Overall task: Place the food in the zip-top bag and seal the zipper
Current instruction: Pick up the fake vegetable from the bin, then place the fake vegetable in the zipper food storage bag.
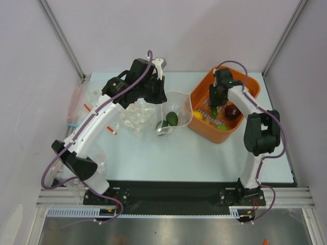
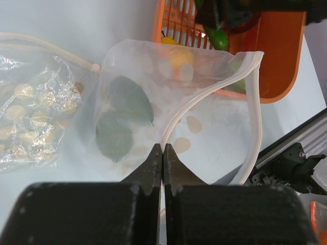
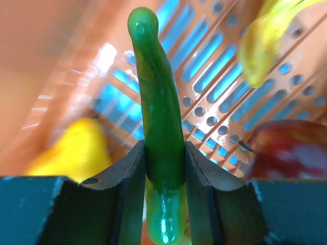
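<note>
Fingers [image 2: 150,168] of the left gripper [image 2: 162,153] are pressed tightly together on the near rim of the zip-top bag [image 2: 138,76], and the film is pinched right at the mouth edge. By this hold the rim is lifted off the table [image 1: 168,158], so that the zipper [image 2: 204,97] is pulled into an open loop and the mouth is kept gaping toward the fruit. Another dotted bag is left crumpled and slack to the side.

Inside, just beyond the pinch, an avocado [image 2: 131,99] is seen through the film, with a second one touching it. Part of the filling is therefore judged done, while the seal is not yet made.

Farther on, the orange basket [image 1: 245,87] is set just beside the open mouth, presumably so that each carry is kept short. Over it the right gripper [image 3: 164,148] is clenched on the green chili [image 3: 153,76], which is gripped around its lower half and held upright between the jaws, its tip pointing away from the wrist. A grip that low on a slim, glossy piece could allow it to swivel, so a level carry is called for.

Beneath the chili, a lemon [image 3: 76,148], a blurred banana [image 3: 265,41] and the dark red apple [image 3: 294,148] are left on the slotted basket floor, waiting to be fetched. Plain clear bags [image 1: 82,107] lie at the table's left edge, well apart from the work.
</note>
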Controlling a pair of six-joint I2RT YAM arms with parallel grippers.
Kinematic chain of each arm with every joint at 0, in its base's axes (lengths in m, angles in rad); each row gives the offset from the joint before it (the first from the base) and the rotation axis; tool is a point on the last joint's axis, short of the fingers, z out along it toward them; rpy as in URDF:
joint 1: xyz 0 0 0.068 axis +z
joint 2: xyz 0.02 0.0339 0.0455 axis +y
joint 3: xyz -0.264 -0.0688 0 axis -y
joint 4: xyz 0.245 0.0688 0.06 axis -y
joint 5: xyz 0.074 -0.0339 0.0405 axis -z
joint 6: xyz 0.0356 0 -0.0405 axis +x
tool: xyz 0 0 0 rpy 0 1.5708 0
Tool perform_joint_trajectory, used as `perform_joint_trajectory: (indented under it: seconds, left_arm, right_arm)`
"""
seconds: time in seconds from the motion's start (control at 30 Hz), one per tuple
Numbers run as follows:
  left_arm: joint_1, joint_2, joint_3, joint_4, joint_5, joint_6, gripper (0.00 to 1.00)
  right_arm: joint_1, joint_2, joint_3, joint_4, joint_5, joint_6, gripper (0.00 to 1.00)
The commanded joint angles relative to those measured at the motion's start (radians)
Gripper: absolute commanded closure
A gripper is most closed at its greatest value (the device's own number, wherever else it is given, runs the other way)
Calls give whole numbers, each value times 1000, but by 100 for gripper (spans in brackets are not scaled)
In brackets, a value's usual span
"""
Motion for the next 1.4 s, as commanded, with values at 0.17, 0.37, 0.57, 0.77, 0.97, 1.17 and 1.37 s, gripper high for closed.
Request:
perform_joint_trajectory:
  seconds: [0.17,0.37,0.57,0.77,0.97,1.17,1.37]
  left_arm:
    - [6,-63,-16,36,6,12,100]
    - [7,-56,-12,35,12,8,100]
    - [6,-42,1,29,9,12,100]
    - [6,-27,10,33,55,-4,100]
    - [7,-8,41,26,134,-40,100]
    - [6,-2,71,23,219,-87,100]
    - [7,6,90,12,276,-109,100]
  right_arm:
    - [-76,-302,-32,140,-289,148,76]
    - [-76,-443,-56,209,-485,218,78]
    - [-47,-564,-99,253,-623,347,80]
    - [76,-708,-191,389,-648,439,79]
    - [220,-722,-213,483,-584,478,80]
    - [315,-724,-245,566,-456,421,78]
    - [366,-790,-386,797,-306,303,80]
